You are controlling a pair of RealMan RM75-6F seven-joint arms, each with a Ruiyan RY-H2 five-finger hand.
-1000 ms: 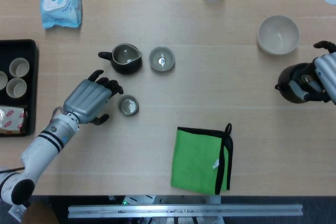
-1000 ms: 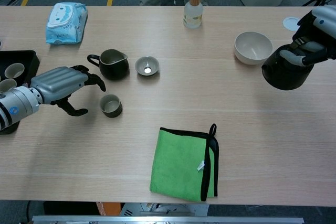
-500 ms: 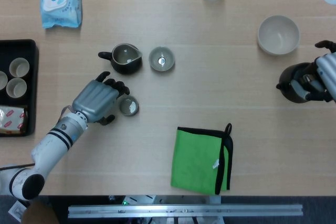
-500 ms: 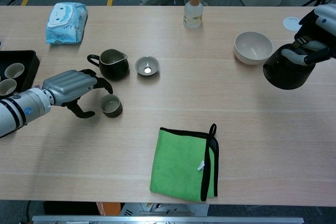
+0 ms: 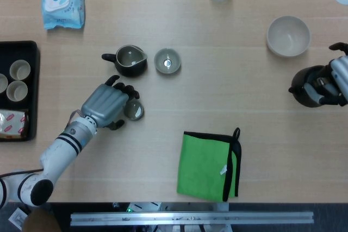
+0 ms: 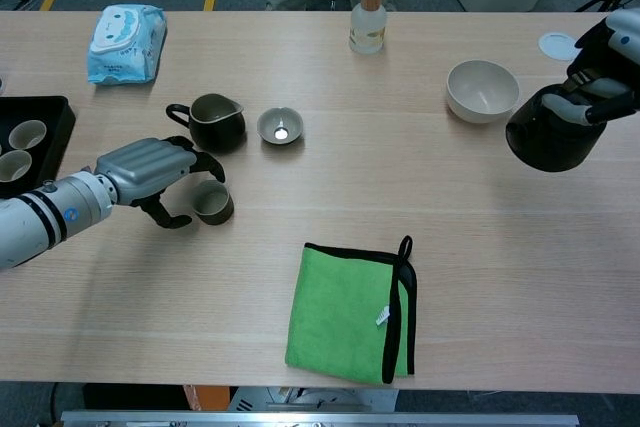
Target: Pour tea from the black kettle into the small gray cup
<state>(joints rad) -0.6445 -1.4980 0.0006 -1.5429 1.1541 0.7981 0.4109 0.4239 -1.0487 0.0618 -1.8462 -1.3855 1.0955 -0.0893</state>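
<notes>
Nearest me lies a soft green cloth with black edging (image 6: 350, 312). My left hand (image 5: 106, 105) reaches with open fingers toward the small gray glazed cup (image 6: 212, 201); squeezing could tip it. Far right, my right hand (image 6: 604, 77) grasps the round black kettle (image 6: 551, 133), which may spill while crossing.

Left hand (image 6: 150, 169): silver-grey back, black fingers (image 6: 205, 159); white forearm, black bands.
</notes>
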